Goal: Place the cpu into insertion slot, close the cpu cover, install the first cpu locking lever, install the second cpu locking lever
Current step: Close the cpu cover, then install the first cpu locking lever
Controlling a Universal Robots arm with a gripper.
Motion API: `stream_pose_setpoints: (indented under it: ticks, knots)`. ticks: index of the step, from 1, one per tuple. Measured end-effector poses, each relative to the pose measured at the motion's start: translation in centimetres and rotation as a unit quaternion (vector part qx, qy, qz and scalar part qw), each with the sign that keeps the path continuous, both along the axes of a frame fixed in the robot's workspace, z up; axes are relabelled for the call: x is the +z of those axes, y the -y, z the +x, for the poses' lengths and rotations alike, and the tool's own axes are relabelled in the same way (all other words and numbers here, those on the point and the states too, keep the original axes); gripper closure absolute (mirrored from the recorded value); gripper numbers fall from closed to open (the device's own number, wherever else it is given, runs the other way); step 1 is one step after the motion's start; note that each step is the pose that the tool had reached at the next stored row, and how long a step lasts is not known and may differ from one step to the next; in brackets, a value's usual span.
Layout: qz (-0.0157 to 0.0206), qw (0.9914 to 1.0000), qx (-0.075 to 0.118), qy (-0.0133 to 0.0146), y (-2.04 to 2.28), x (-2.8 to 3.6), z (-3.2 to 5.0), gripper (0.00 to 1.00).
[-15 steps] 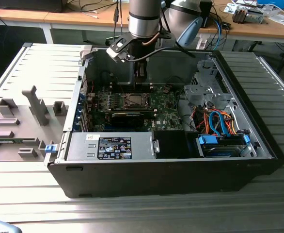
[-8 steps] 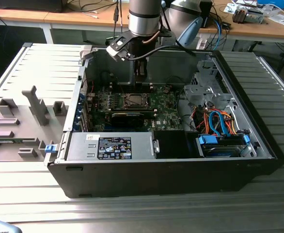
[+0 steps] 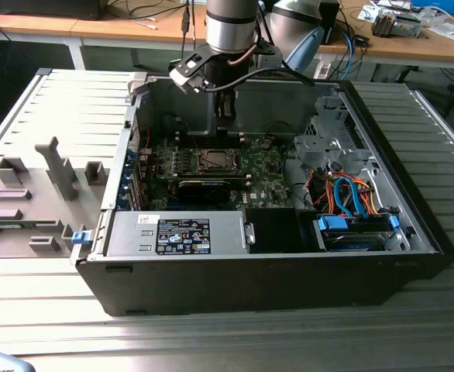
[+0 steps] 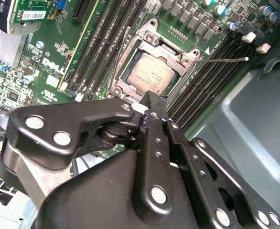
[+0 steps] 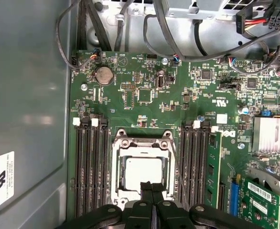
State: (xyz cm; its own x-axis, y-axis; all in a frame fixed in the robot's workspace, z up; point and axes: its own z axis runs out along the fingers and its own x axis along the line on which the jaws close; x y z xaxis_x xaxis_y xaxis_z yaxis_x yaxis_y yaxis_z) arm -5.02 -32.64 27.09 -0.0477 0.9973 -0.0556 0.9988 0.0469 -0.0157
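The cpu [image 4: 152,74], a silvery square chip, lies in the insertion slot [image 3: 214,160] on the green board. It shows in both wrist views, also as the cpu [image 5: 141,171]. The cpu cover [image 4: 177,53], a metal frame with a square window, lies flat around the chip. One thin wire locking lever [image 4: 226,59] sticks out over the memory slots. A second lever [image 4: 122,55] runs along the opposite side of the socket. My gripper [image 4: 154,98] hangs just above the socket's edge, shut, with its fingertips [image 5: 146,187] together and nothing between them. In the exterior view the gripper [image 3: 224,124] is inside the case above the socket.
The open computer case [image 3: 413,232] lies on a slatted table. Black memory slots [image 5: 90,167] flank the socket on both sides. An expansion card [image 3: 204,187] lies in front of the socket. Drive cables [image 3: 351,198] fill the exterior view's right. A grey case wall [image 5: 30,95] stands close by.
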Motion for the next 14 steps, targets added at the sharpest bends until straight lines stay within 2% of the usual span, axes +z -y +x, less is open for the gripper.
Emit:
stream_pose_setpoints:
  ticks: [4, 14]
  knots:
    - [0.0, 1.0, 0.0, 0.0001, 0.0, 0.27, 0.0, 0.89]
    - [0.0, 1.0, 0.0, 0.0, 0.0, 0.31, 0.0, 0.89]
